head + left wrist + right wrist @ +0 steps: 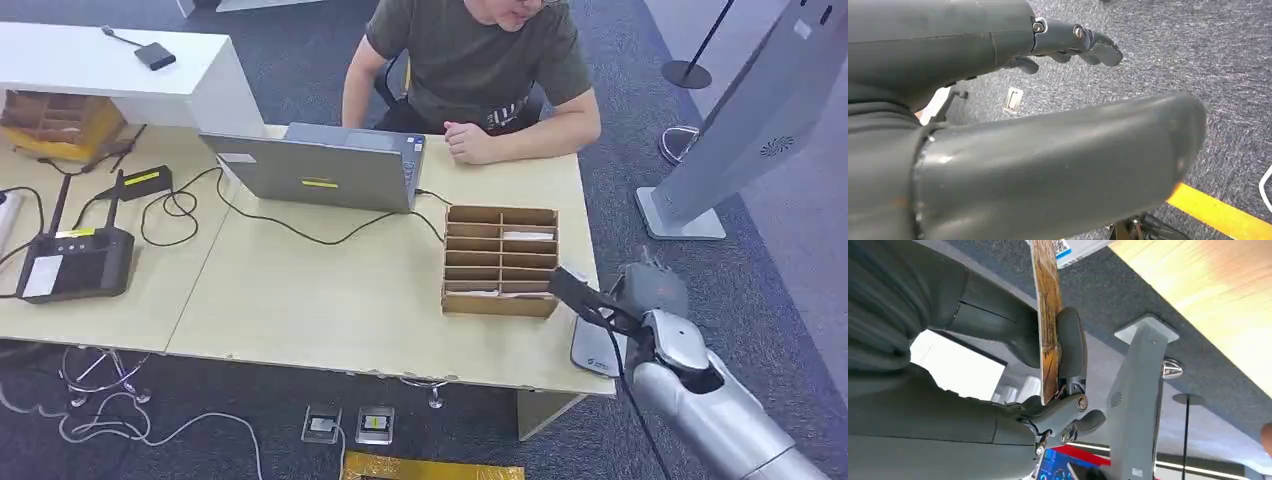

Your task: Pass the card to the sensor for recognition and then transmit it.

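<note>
Right robot hand [1048,390] pinching card [1047,310], no legible writing

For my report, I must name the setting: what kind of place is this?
Probably an office reception or check-in desk: a person sits behind a laptop, a cardboard card rack stands on the desk, and a grey kiosk stands on carpet.

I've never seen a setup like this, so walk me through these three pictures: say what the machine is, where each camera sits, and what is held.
It is a humanoid robot with two silver arms. The head view looks down on a desk with a laptop, a cardboard card rack and a seated person. The right hand, beside the desk's edge, pinches a card, seen edge-on in its wrist view, with a grey kiosk beyond. The left wrist view shows the left hand holding nothing, over carpet.
</note>
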You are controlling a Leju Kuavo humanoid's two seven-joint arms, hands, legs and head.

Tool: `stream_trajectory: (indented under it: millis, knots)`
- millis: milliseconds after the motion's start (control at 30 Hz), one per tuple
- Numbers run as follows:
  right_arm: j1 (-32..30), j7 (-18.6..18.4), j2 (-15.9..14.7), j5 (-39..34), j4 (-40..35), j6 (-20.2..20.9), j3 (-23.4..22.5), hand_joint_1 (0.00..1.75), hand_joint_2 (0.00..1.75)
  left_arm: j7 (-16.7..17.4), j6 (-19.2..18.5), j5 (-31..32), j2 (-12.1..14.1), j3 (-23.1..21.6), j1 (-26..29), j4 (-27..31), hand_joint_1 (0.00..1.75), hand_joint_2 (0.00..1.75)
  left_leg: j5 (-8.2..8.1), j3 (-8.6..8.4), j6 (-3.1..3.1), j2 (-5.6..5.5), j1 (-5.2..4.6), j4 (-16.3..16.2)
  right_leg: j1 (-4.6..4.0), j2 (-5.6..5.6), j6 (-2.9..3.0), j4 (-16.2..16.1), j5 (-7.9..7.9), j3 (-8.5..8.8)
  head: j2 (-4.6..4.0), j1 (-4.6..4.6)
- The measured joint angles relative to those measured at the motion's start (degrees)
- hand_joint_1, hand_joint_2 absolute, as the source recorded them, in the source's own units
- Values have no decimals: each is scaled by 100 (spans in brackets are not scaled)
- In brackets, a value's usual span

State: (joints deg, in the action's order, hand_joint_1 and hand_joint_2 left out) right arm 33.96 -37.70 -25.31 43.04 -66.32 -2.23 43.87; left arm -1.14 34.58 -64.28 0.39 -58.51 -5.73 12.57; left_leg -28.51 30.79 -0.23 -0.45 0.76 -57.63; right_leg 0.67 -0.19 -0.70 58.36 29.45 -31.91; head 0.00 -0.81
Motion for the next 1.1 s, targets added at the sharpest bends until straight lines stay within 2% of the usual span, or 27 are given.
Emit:
stream_trajectory:
  millis: [467, 933, 1100]
  knots:
    - [0, -111, -302, 127, -651, 199, -223, 175, 175, 0, -17, -18, 0, -70, -1, 0, 0, 0, 0, 0, 0, 0, -1, 0, 1, -1, 0, 0, 0, 1, 0, 0]
    - [26, 53, -288, 133, -771, 256, -212, 175, 175, 0, 26, -181, 0, -70, -2, 0, 0, 0, 0, 3, 0, 0, -1, 0, 1, -2, 0, 1, 0, 2, 0, 0]
    - [247, 186, -232, 142, -765, 256, -135, 175, 175, 0, 48, -238, -2, -70, -4, 0, 0, 0, 0, 6, 0, -1, -1, 0, 1, -2, 0, 1, 0, 2, 0, 0]
